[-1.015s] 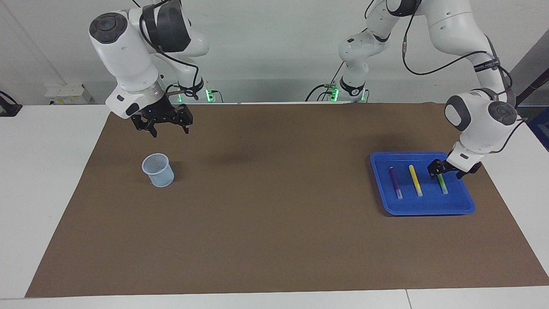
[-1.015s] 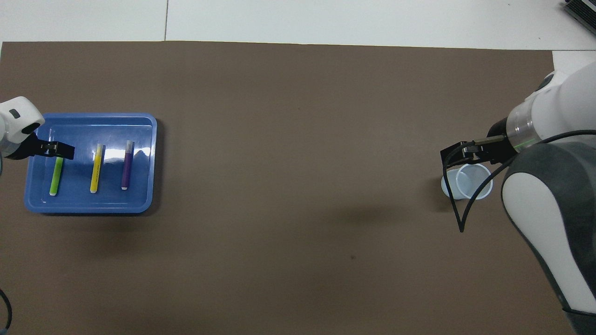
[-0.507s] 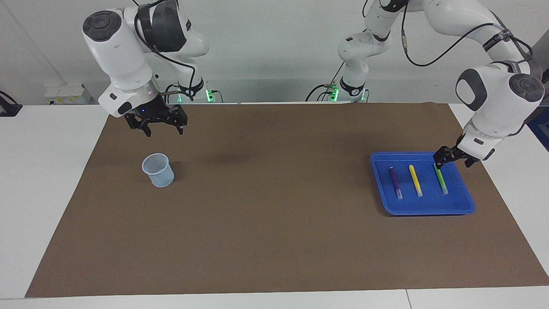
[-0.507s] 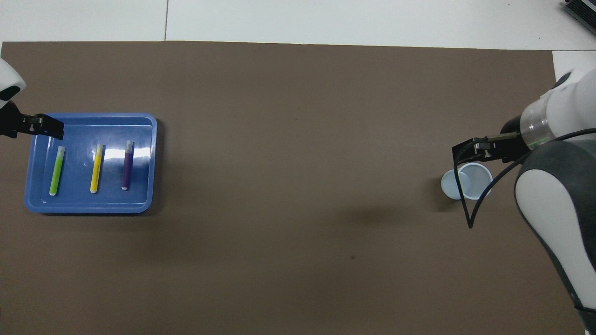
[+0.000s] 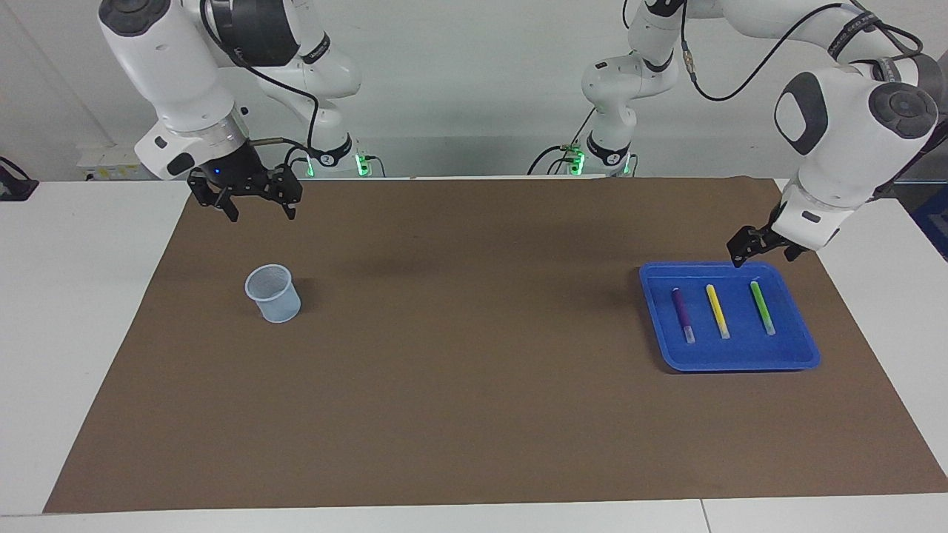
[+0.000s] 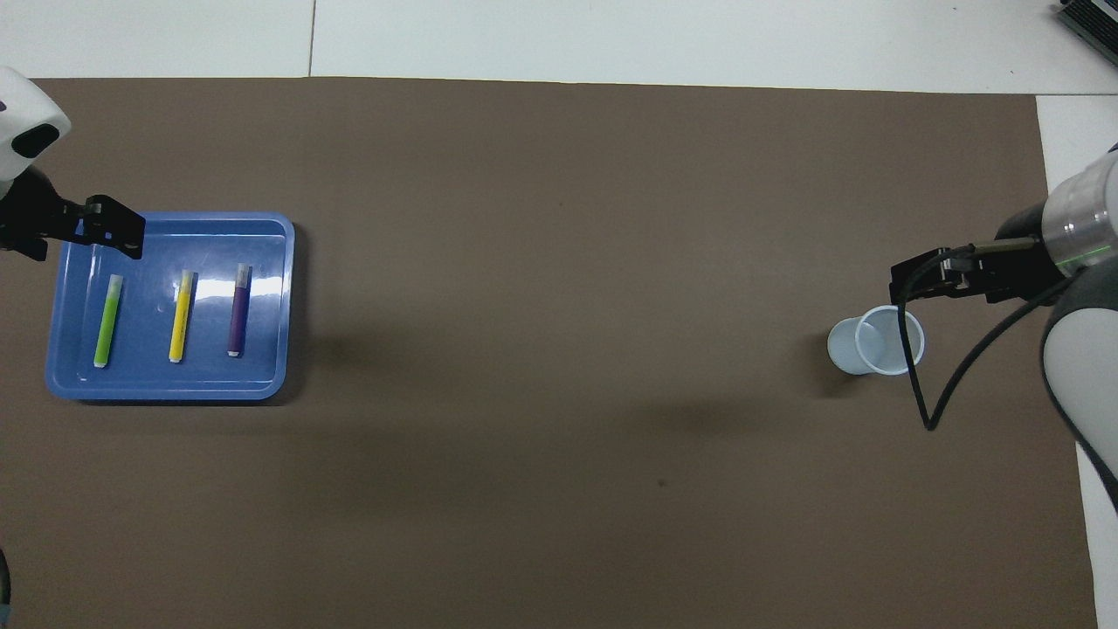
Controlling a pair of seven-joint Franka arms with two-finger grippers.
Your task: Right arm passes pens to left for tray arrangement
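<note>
No brand or lettering is legible on anything. The blue tray (image 5: 729, 361) sits at the left arm's end of the surface (image 5: 474, 414), holding the purple pen (image 5: 683, 314), yellow pen (image 5: 717, 311) and green pen (image 5: 761, 307) side by side. The left pincer (image 5: 749, 250) hangs open and empty above the tray's robot-side rim. The right pincer (image 5: 255, 201) hangs open and empty near the pale plastic cup (image 5: 273, 294).

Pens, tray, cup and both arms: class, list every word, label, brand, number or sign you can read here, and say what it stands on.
None can be read.
The pens, blue tray and plastic cup show no print.
The dark band on the left arm's cable carries pale lettering, too small to read.
</note>
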